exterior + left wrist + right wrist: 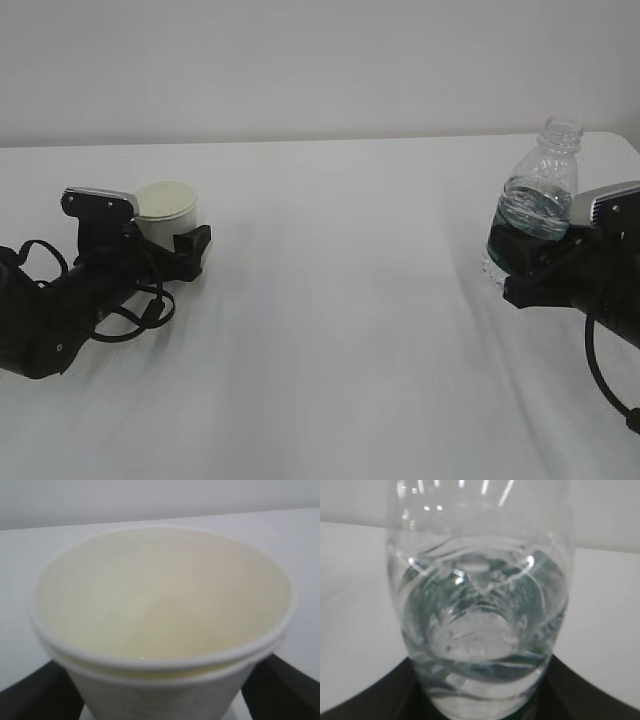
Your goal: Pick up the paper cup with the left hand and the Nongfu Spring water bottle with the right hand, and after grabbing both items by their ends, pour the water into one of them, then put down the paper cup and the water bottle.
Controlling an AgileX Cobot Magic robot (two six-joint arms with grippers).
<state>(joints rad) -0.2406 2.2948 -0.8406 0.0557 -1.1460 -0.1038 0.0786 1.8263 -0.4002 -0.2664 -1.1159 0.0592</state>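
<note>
1. Left hand (165, 245), at frame left: jaws spread wide around the paper cup (167, 212), upright on the table (340, 300).
2. Right hand (525, 262), at frame right: clamped on the Nongfu Spring water bottle (535, 205), upright, uncapped, water (480, 630) inside.

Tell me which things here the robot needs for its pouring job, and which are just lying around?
Needed for the job:
- paper cup, between the left pincer's jaws
- water bottle, uncapped, with water inside, gripped by the right pincer

Just lying around:
- nothing else; only the bare white table is under them
</note>
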